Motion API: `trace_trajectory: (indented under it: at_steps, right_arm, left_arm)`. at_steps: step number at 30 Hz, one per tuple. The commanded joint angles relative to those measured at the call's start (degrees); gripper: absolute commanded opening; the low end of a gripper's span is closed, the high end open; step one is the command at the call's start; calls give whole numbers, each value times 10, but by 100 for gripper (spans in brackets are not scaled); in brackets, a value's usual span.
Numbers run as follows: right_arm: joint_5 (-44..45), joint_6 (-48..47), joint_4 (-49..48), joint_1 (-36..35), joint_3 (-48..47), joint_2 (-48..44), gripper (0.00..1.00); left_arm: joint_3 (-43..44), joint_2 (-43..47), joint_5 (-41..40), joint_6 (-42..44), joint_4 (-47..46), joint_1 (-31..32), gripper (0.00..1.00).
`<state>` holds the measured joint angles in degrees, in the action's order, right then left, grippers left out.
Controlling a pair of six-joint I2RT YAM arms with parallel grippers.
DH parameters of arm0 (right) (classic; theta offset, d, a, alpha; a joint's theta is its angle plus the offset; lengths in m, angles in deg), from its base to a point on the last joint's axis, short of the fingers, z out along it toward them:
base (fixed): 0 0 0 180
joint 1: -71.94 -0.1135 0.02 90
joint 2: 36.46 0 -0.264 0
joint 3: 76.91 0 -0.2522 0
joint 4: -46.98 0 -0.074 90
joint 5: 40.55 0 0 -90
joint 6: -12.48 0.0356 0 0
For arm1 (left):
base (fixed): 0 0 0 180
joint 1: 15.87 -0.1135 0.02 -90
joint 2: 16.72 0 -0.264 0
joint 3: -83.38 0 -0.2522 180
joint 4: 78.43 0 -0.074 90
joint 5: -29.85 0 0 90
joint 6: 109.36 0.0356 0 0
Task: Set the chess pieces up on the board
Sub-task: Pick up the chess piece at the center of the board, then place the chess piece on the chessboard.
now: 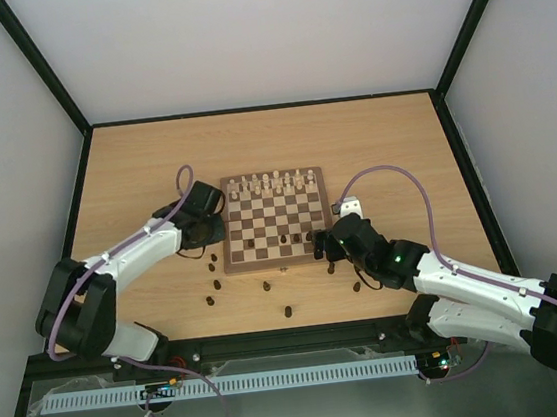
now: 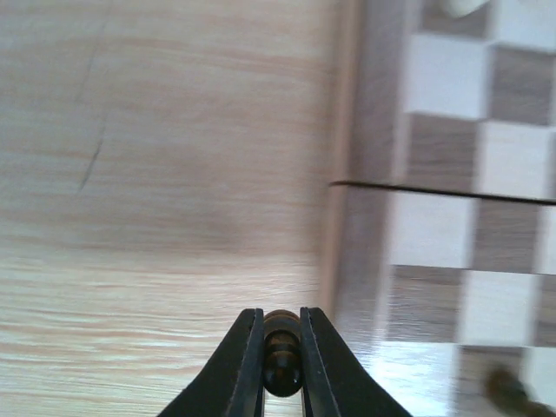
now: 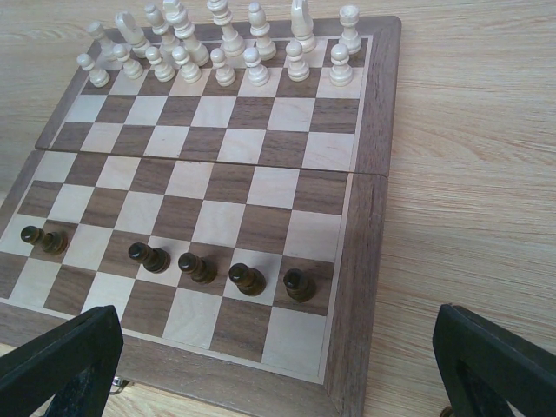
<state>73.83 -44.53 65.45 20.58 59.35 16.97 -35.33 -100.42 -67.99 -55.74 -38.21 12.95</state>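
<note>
Pale wooden table (image 1: 133, 165) — plain white walls (image 1: 258, 30), black-framed.

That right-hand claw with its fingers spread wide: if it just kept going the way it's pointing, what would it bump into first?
Probably the board, on its near squares just short of the row of dark pawns. The right gripper aims down at it, though depth is hard to judge.

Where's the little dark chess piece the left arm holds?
Left wrist view: the small dark brown wooden chess piece sits pinched in the left tool, beside the left edge of the checked wooden board.
</note>
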Motion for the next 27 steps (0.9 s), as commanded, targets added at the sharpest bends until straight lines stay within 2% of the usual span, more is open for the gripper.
trace_trajectory:
  at_steps: [1,13,27]
  right_arm:
    - [6,-2,-8,-1,6,-2,99]
    - [6,0,-7,-1,8,-8,99]
    - [-1,-1,-8,-1,9,-6,99]
  left_arm:
    - [59,12,-9,3,50,31,5]
    - [108,-44,9,-11,47,100,6]
    - [84,-59,-3,-20,47,113,9]
